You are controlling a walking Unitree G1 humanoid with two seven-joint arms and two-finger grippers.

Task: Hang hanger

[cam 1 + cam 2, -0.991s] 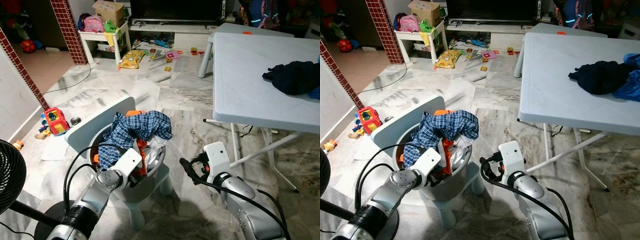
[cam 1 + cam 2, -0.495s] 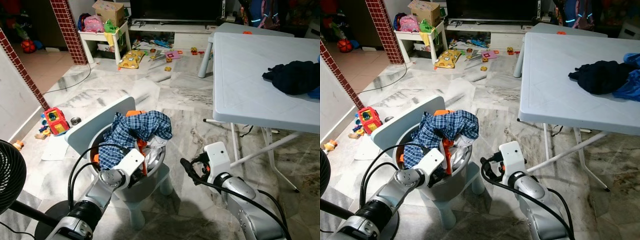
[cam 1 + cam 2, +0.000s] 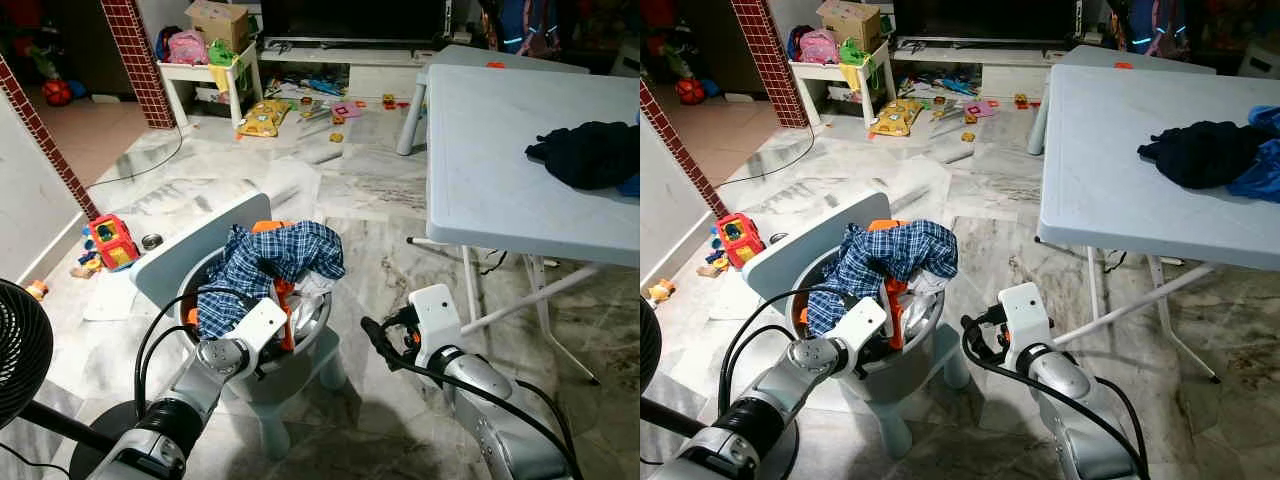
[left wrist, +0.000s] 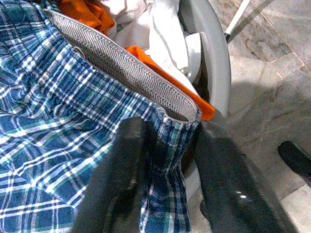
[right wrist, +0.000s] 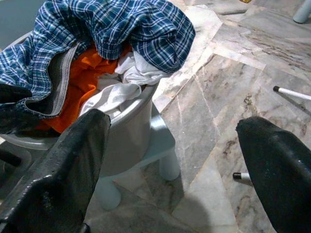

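**Left wrist view: my fingers straddle the plaid shirt at the basin's edge**

Left wrist view puts my left end effector at the rim of the grey laundry basin, its two black fingers with a fold of the blue plaid shirt between them. The cloth lies in the gap, but I cannot say whether the pads press it, so I leave open whether it is clamped. I judge the arm sits here because the shirt lies on top of the pile and its hem hangs over the near rim, the easiest edge to reach.

Under the shirt lie orange cloth and a white garment. The basin rests on a small pale stool on the marble floor.

My right end effector hovers beside the stool with its fingers wide apart and nothing between them, probably waiting to help.

I cannot make out a hanger anywhere, so its place, long axis and heading stay unknown to me. A dark garment lies on the white bench, well apart from both arms.
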